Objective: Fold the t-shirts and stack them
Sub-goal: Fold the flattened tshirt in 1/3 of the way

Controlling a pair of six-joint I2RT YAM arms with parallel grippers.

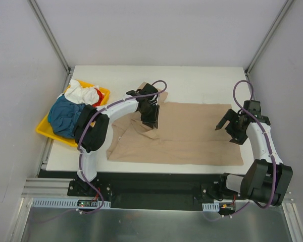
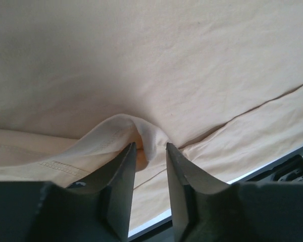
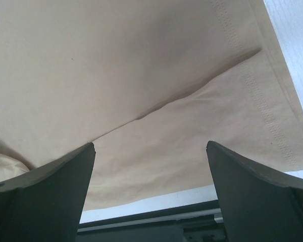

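A tan-beige t-shirt (image 1: 192, 133) lies spread flat across the table, its left part folded over and rumpled. My left gripper (image 1: 151, 121) hangs over that folded part. In the left wrist view its jaws (image 2: 150, 148) stand a little apart, with a raised pinch of the tan cloth (image 2: 141, 60) between the tips, loose rather than squeezed. My right gripper (image 1: 227, 128) hovers over the shirt's right end. In its own view it is wide open (image 3: 150, 146) above the tan cloth (image 3: 116, 60), holding nothing. Teal-blue (image 1: 65, 116), white (image 1: 81, 91) and red-orange (image 1: 98, 96) t-shirts lie bunched in a tray.
The yellow tray (image 1: 45, 131) sits at the table's left edge and overhangs it slightly. White walls close in the table at the back and sides. The table's near edge (image 3: 151, 206) shows just past the shirt's hem.
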